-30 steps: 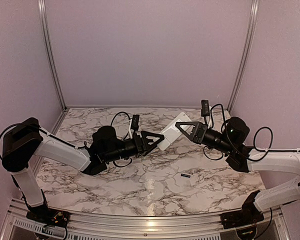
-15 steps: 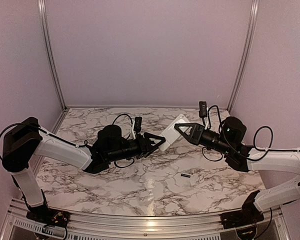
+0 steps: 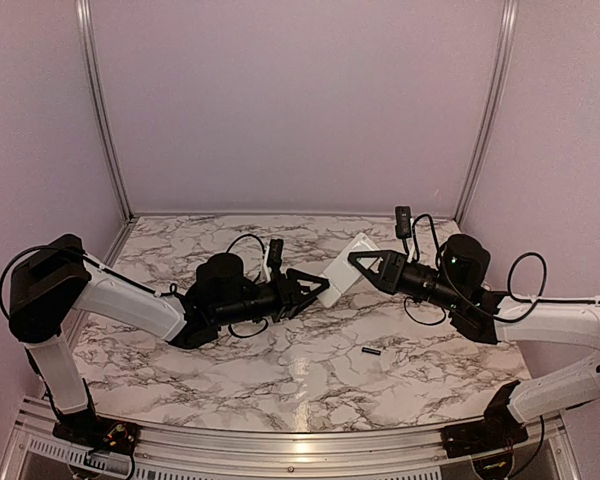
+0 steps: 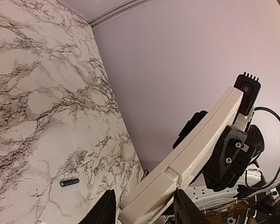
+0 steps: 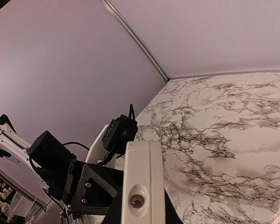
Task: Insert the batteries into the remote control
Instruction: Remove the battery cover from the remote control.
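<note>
Aloft, remote control (image 3: 342, 268) — clamped by right pincer (image 3: 353, 256), straddled by left pincer (image 3: 325, 288).

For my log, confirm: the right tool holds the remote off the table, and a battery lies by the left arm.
Wrong arm: the top view shows the battery lying by the right arm. The rest stands: the right tool holds the remote.

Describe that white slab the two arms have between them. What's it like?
The remote control is a slim white plastic bar, plain on the sides shown: no buttons or display face the cameras. It hangs tilted in the air above the marble table, touching nothing below. The right hand pinches one end; the left hand straddles the other, though whether its fingers press is unclear. A small step crosses it near that end.
</note>
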### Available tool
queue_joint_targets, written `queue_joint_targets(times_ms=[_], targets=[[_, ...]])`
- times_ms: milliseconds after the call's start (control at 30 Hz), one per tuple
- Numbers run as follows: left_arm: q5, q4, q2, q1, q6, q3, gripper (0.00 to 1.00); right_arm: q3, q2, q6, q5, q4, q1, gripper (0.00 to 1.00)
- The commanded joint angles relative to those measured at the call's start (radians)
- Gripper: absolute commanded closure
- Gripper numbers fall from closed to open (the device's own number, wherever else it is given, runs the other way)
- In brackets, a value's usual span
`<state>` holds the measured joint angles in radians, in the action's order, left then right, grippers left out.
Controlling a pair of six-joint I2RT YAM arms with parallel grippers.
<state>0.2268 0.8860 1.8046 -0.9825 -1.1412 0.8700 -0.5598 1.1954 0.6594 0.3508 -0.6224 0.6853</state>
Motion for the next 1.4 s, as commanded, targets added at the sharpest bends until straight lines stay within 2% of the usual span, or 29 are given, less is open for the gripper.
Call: queue_joint_targets(times_ms=[0,200,500,700,900,1100,1367], targets=[[-0.006,0.000,0.001,0.012,0.031,-0.023,0.56,-0.051,-0.026,-0.025,-0.020,-0.034,0.003,1.00],[0.008,0.002,-0.022,0.003,0.075,-0.018,0.56,-0.052,-0.021,-0.034,-0.056,0.004,0.002,1.00],[0.029,0.091,-0.020,0.002,0.051,-0.040,0.56,-0.054,-0.010,-0.035,-0.070,0.031,-0.010,1.00],[0.035,0.107,-0.021,0.001,0.048,-0.040,0.65,-0.054,-0.005,-0.036,-0.069,0.035,-0.013,1.00],[0.037,0.112,-0.023,0.001,0.042,-0.043,0.71,-0.054,0.001,-0.036,-0.070,0.036,-0.016,1.00],[0.035,0.111,-0.035,0.001,0.038,-0.053,0.71,-0.059,-0.001,-0.045,-0.082,0.054,-0.019,1.00],[0.035,0.155,-0.044,0.002,0.033,-0.069,0.81,-0.059,0.004,-0.043,-0.077,0.055,-0.024,1.00]])
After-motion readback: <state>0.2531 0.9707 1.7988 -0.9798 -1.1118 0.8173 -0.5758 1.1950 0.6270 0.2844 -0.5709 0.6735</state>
